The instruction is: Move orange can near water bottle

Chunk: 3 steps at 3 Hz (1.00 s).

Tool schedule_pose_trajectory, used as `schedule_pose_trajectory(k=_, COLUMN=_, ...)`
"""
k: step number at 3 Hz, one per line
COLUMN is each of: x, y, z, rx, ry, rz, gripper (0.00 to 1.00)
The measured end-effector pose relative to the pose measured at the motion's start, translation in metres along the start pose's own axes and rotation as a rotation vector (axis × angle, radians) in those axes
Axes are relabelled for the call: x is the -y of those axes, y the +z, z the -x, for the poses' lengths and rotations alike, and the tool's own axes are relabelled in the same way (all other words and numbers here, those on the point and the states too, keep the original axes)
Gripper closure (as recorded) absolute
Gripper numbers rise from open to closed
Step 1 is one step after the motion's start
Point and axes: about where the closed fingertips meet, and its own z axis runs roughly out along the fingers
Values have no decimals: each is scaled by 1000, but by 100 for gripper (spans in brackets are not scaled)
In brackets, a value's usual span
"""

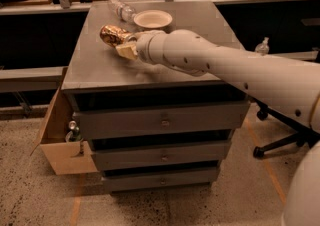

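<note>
The orange can is shiny gold-orange and lies on its side over the left part of the grey cabinet top. My gripper is at the can's right end and is shut on it, with one cream finger showing below the can. The water bottle is clear and crinkled and lies at the back of the top, just behind the can and a short gap from it. My white arm reaches in from the right.
A cream bowl sits right of the water bottle, close to my wrist. A squat clear bottle with a white top stands off to the right behind the arm. An open cardboard box sits on the floor at the cabinet's left.
</note>
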Motion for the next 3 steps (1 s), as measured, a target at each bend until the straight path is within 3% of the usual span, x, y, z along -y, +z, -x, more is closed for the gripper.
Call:
schedule_pose_trajectory(k=1, x=16, y=6, z=7, rx=5, ry=10, rz=-65, gripper=100)
schedule_pose_trajectory(k=3, x=45, y=36, z=1, rx=-17, ry=66, rz=-114, gripper=100)
